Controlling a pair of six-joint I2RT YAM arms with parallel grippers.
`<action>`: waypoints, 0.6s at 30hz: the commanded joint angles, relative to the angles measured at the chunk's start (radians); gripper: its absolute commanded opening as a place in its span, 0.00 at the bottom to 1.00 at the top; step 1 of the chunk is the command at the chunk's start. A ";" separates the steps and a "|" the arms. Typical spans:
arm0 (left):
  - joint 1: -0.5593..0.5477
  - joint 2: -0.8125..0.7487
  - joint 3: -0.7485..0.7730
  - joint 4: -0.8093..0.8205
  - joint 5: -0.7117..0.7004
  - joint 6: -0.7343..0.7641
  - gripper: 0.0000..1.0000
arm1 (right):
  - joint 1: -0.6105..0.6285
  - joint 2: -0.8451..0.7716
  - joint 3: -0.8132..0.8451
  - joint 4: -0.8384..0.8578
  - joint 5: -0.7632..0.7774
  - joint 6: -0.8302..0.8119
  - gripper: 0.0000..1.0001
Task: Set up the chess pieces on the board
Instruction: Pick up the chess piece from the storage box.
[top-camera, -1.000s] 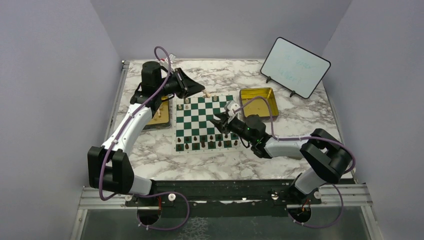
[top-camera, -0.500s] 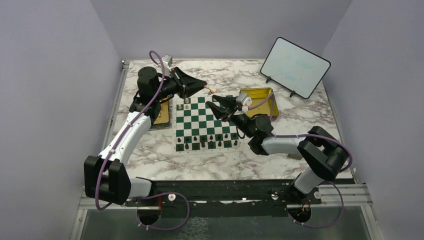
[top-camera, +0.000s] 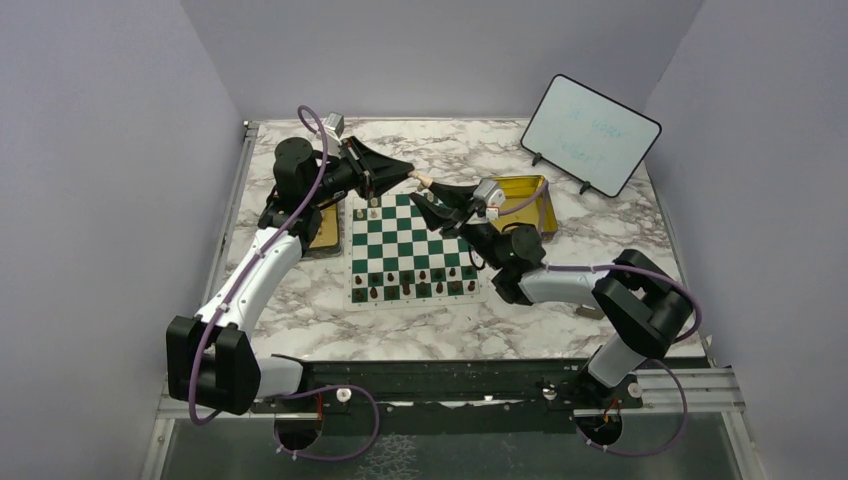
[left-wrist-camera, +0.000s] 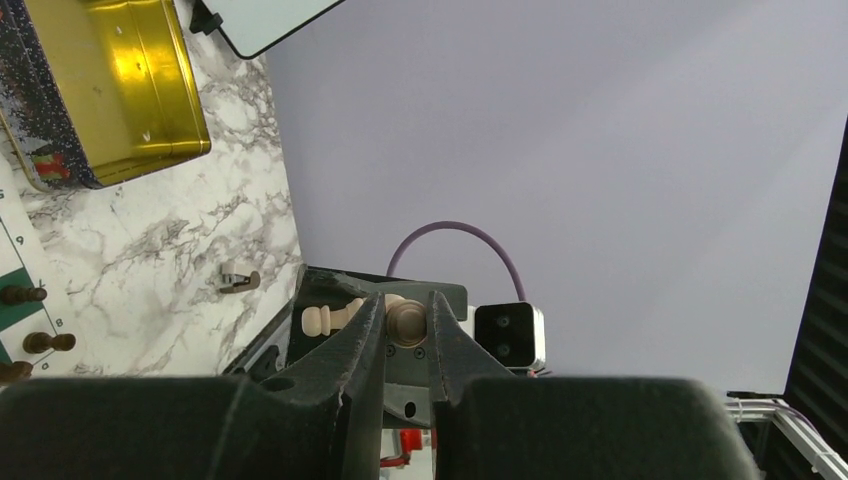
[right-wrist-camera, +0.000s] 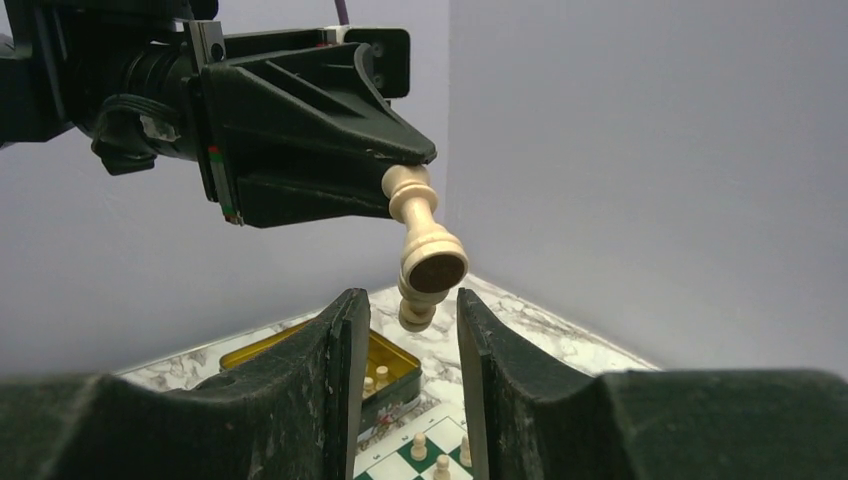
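Note:
My left gripper (top-camera: 408, 174) hangs over the far edge of the board (top-camera: 400, 240), shut on the head of a cream chess piece (right-wrist-camera: 425, 235) that points its round base at the right wrist camera. A second cream piece (right-wrist-camera: 415, 315) shows just behind and below it. In the left wrist view a cream piece (left-wrist-camera: 322, 318) lies sideways by the left gripper (left-wrist-camera: 405, 305). My right gripper (top-camera: 422, 195) is open and faces the left one tip to tip. Seen from the right wrist, the right gripper (right-wrist-camera: 410, 300) has its fingers just below the held piece and holds nothing. Dark pieces (top-camera: 400, 285) fill the near rows.
One gold tray (top-camera: 540, 200) sits right of the board and another (top-camera: 322, 238) sits left of it, under the left arm. A few cream pieces (top-camera: 372, 205) stand on the board's far left squares. A small whiteboard (top-camera: 590, 133) leans at the back right.
My right gripper has lifted higher above the board, meeting the left gripper's tip. The left gripper has risen slightly with its cream piece.

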 joint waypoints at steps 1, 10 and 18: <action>-0.005 -0.035 -0.011 0.038 -0.017 -0.012 0.03 | -0.005 0.015 0.038 0.057 -0.019 -0.009 0.41; -0.006 -0.035 -0.012 0.041 -0.020 -0.010 0.02 | -0.005 0.023 0.036 0.047 -0.053 0.012 0.15; -0.005 -0.006 0.047 0.004 -0.030 0.127 0.02 | -0.005 0.003 -0.059 0.053 -0.058 0.099 0.02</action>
